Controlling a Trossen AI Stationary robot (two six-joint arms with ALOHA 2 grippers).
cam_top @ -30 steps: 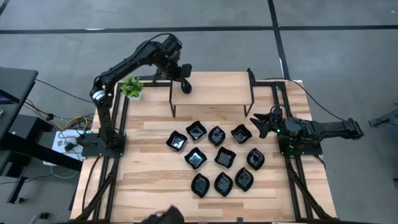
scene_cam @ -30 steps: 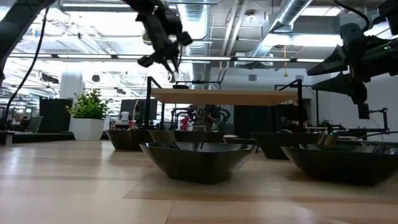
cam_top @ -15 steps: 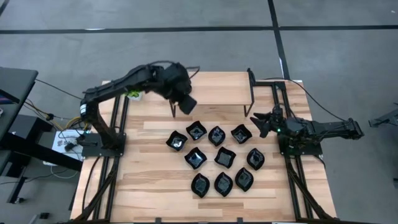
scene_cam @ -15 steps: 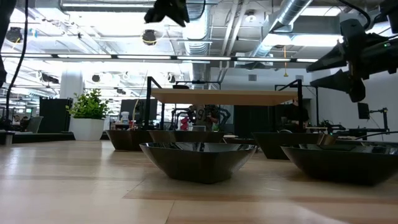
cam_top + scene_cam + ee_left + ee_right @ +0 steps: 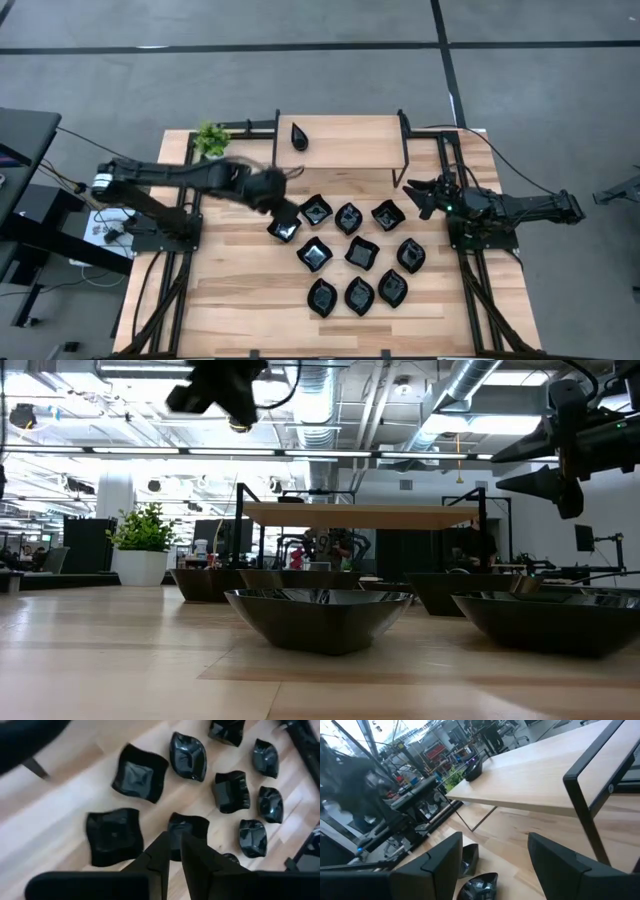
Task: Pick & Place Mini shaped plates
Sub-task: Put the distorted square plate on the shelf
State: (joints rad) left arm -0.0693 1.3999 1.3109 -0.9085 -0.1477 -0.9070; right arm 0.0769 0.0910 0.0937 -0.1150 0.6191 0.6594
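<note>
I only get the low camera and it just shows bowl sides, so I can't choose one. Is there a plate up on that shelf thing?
Observer: Yes. One slim teardrop plate lies on the shelf, near its left end.
Operator: Where's the left gripper? I just see a dark blob up high.
Observer: The left gripper hangs above a wavy square plate at the left corner of the cluster.
Operator: And the other one?
Observer: The right gripper waits open and empty at the right edge of the table, close to the shelf's right leg.
</note>
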